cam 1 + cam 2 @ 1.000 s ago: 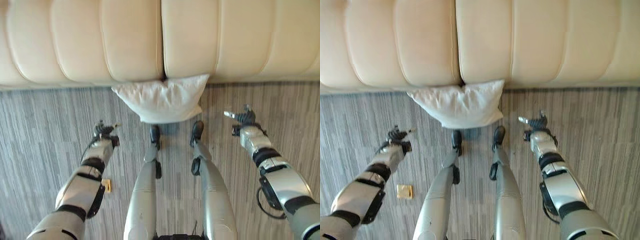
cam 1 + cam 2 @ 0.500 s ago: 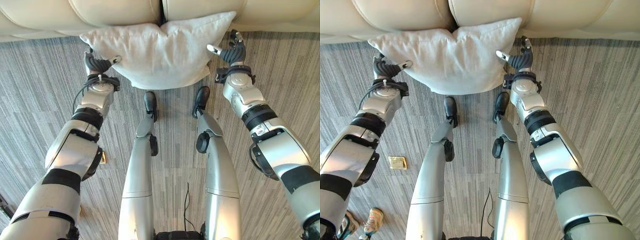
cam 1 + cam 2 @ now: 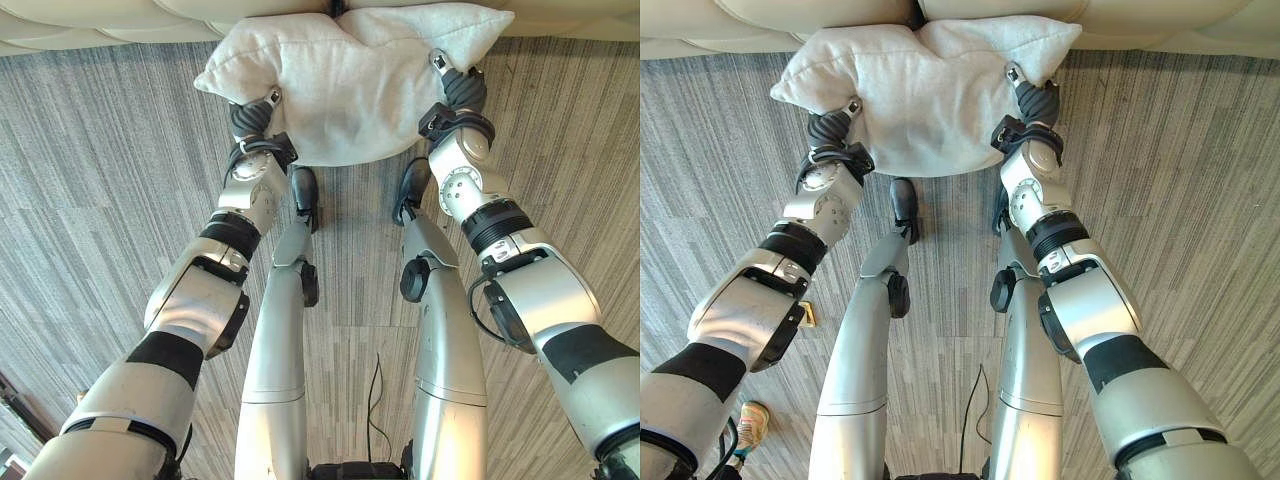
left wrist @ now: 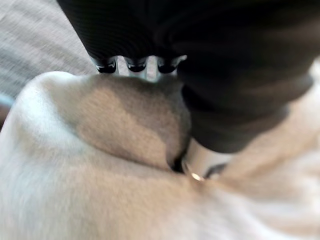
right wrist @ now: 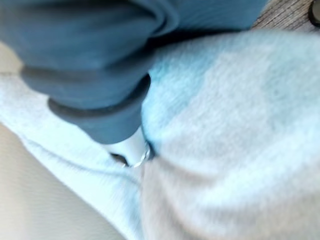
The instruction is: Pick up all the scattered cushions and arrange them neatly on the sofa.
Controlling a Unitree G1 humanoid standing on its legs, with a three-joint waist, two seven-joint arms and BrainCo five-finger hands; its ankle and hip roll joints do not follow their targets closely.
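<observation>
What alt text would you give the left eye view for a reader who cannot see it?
Both robot hands press into a white cushion lying on the striped grey floor against a cream sofa: the left robot hand at its near left edge, the right robot hand at its right side.

Both the left hand [image 3: 832, 128] and right hand [image 3: 1033, 101] press into the white cushion [image 3: 925, 95] below the sofa [image 3: 740, 20].

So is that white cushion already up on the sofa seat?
No, the white cushion lies on the striped carpet against the front of the cream sofa, with both hands at its sides.
</observation>
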